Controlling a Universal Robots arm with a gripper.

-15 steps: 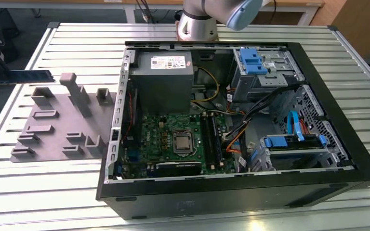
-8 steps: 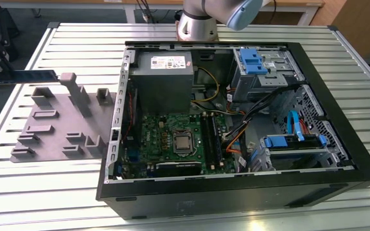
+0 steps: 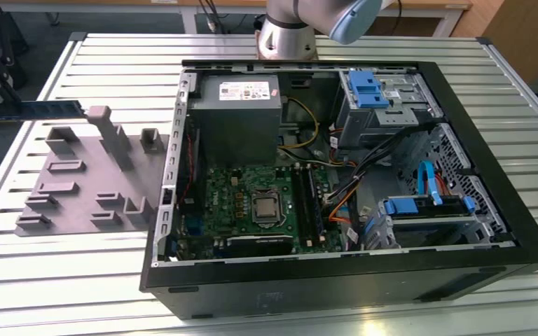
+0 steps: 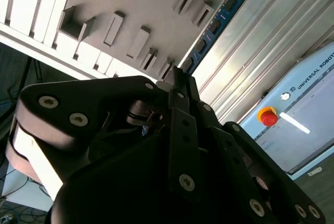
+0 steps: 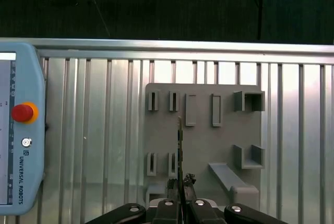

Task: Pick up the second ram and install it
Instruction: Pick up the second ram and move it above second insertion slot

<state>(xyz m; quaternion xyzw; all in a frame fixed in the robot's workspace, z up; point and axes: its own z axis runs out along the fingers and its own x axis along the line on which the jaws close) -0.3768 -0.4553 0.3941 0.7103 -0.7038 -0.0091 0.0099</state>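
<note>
1. The open computer case stands near, at the exterior view's right, with the green motherboard inside.
2. The grey holder tray lies left of it.
3. Farther, over the tray, the gripper is clamped on the second ram.

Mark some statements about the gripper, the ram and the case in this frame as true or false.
1. The gripper is clamped on the second ram. True.
2. The ram sits in a motherboard slot. False: it is held at the grey holder tray, outside the case.
3. The computer case lies open, its motherboard exposed. True.
4. The tray lies inside the case. False: it lies on the table, at the exterior view's left of the case.
</note>
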